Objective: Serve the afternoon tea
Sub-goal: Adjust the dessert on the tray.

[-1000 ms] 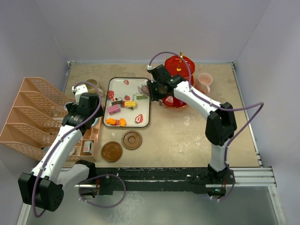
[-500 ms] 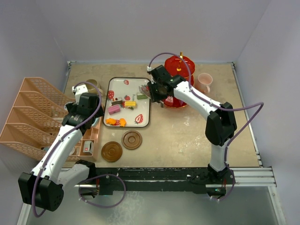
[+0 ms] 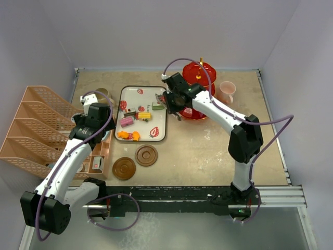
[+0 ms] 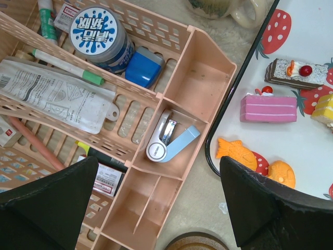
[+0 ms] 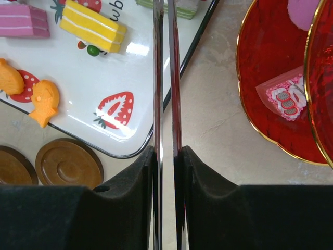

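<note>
My right gripper (image 3: 169, 103) (image 5: 167, 156) is shut on long metal tweezers (image 5: 165, 78). Their two arms stand a narrow gap apart, and the tips run out of the wrist view beside a green sweet (image 5: 190, 6) on the strawberry tray (image 3: 131, 95). Yellow cake (image 5: 92, 26), pink cake (image 4: 268, 108) and orange fish sweets (image 5: 42, 101) lie on that tray. The red tiered stand (image 3: 200, 91) (image 5: 270, 78) holds a packed sweet (image 5: 283, 96). My left gripper (image 3: 101, 136) (image 4: 158, 203) hangs open over the organiser. Two brown coasters (image 3: 146, 155) (image 3: 124, 168) lie in front of the tray. The pink mug (image 3: 227, 91) is right of the stand, the olive mug (image 3: 102, 95) left of the tray.
A peach file rack (image 3: 36, 130) fills the left side. Beside it the peach organiser (image 4: 197, 67) holds a stapler (image 4: 169, 143), a round tin (image 4: 99, 31), pens and packets. Walls close in the table on three sides.
My right gripper has squeezed the tweezers closer together and shifted slightly toward the tray's far right corner. The left arm has not moved.
</note>
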Controlling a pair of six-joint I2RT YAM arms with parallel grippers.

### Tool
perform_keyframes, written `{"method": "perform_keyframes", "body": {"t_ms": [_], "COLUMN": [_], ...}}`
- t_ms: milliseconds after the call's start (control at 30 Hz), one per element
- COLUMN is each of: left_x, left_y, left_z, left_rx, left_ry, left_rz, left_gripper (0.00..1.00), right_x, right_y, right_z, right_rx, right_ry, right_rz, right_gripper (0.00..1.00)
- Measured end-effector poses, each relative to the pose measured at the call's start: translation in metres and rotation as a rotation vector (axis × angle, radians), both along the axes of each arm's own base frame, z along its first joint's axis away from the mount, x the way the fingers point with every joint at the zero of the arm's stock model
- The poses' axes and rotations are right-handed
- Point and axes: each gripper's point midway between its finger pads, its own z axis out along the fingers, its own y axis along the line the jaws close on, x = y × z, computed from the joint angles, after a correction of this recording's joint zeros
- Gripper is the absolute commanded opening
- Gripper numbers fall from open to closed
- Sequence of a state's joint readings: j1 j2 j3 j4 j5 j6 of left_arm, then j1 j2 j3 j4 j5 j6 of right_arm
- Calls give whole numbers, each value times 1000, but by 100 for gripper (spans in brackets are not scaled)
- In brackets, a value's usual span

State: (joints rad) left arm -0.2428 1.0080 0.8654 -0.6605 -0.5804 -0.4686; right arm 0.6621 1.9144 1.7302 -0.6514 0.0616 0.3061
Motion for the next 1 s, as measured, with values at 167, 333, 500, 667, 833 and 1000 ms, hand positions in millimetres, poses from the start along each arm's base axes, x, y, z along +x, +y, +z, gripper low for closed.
{"method": "perform_keyframes", "body": {"t_ms": [167,333,500,667,833,1000], "left_x": [0,0,0,0,0,0], "left_y": [0,0,0,0,0,0], "left_z": [0,0,-1,-1,-1,-2], "left_rx": [0,1,1,1,1,2], "left_ry": [1,2,3,3,6,9], "left_rz": [0,0,0,0,0,-1], "left_gripper": [97,97,97,97,97,97], "right_x": [0,1,-1,-17,-37,-44], "right_y": [0,1,2,-10,-26,-32], "right_z": [10,19,27,32,25,11], "right_rx": [13,30,57,79,75,58], "right_ry": [-16,-29,-30,-20,8,33], "right_rz": [-1,-6,-33,-76,-120,-138], "right_gripper": [33,35,34,32,32,32]}}
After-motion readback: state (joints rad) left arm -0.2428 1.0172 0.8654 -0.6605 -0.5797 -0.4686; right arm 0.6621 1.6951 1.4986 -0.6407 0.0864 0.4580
